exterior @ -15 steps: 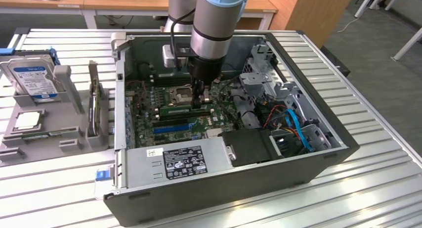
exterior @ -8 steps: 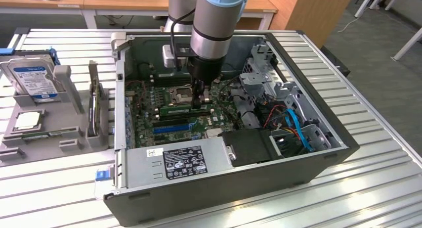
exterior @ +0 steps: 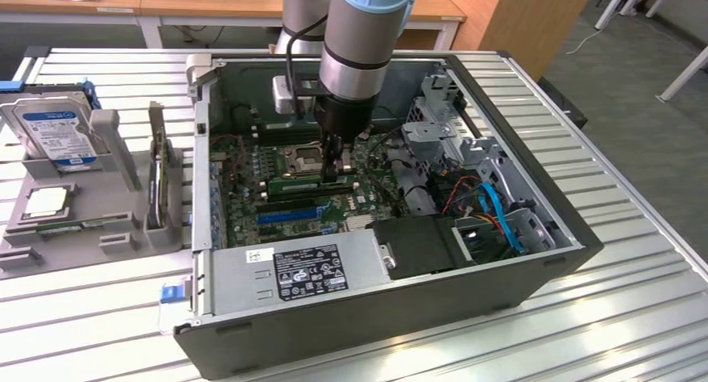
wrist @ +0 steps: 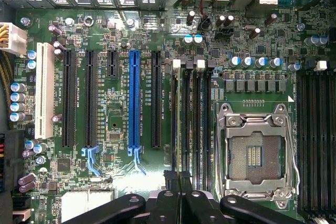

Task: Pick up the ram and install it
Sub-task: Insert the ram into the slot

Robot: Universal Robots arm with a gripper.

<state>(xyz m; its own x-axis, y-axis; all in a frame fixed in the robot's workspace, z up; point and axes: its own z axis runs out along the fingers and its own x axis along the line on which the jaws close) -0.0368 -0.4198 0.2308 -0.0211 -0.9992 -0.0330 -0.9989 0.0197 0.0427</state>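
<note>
The ram (exterior: 305, 184) is a narrow green stick standing on its long edge over the memory slots, just beside the empty CPU socket (exterior: 301, 158). My gripper (exterior: 335, 171) reaches straight down into the open computer case (exterior: 531, 258), and its dark fingers are shut on the stick's top edge. In the wrist view the ram (wrist: 179, 114) shows edge-on as a thin line running away from my gripper (wrist: 178, 180) along the black memory slots (wrist: 195, 119). How deep the stick sits in its slot cannot be told.
A grey holder (exterior: 22, 233) at the exterior view's left carries a hard drive (exterior: 55, 132), a silver CPU chip (exterior: 46, 201) and an upright expansion card (exterior: 158, 179). Inside the case are the power supply (exterior: 310, 268), the drive cage (exterior: 443, 137) and blue cables (exterior: 503, 216).
</note>
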